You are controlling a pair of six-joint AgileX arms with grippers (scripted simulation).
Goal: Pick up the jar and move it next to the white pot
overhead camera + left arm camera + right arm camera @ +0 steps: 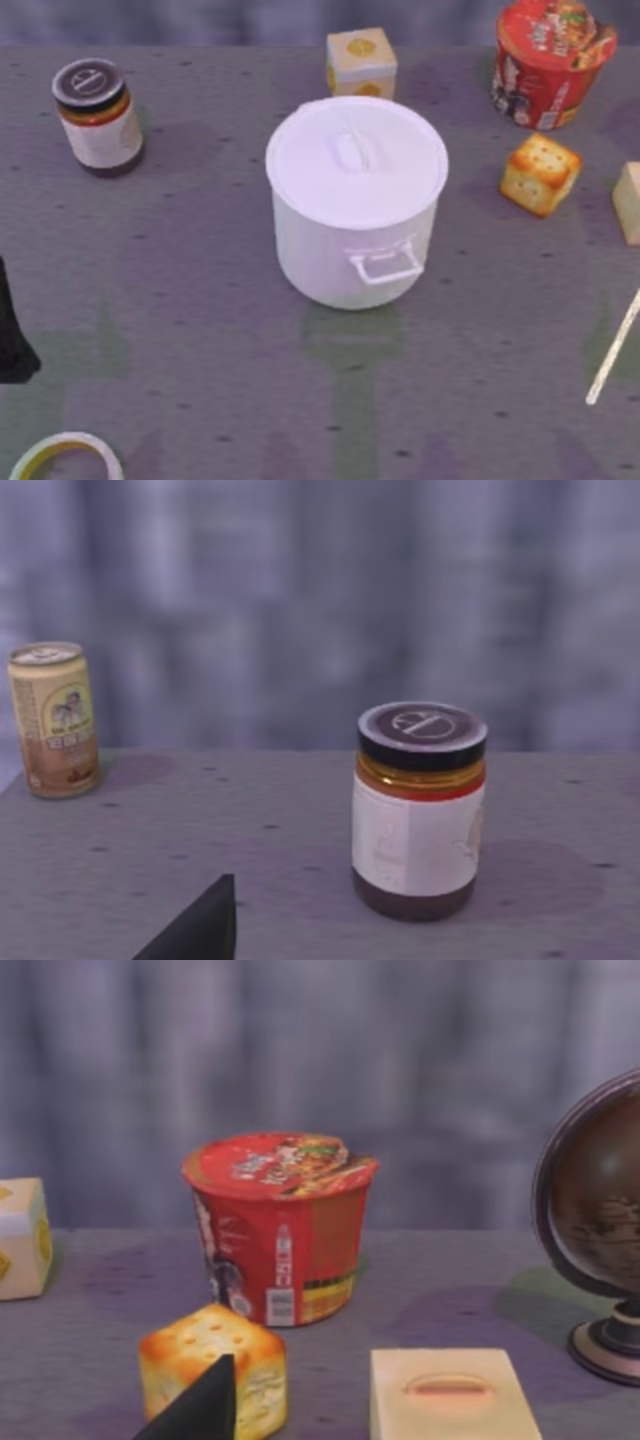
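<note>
The jar [97,115] stands upright at the table's far left, with a dark round lid, an orange-brown band and a white label. In the left wrist view the jar [420,810] is ahead of my left gripper and apart from it; only one dark fingertip [205,930] shows. The white pot [355,200] sits mid-table with its knobbed lid on and its handle facing the near edge. My left gripper [12,340] is at the left edge, open and holding nothing. My right gripper is out of the top view; one of its fingertips [205,1405] shows, open and holding nothing.
A red printed cup [550,62], a cracker cube [540,173] and a beige block [630,200] stand on the right. A yellow-white box [361,62] is behind the pot. A tape roll [65,460] lies at the near left. The wrist views show a can [55,720] and a globe [600,1210].
</note>
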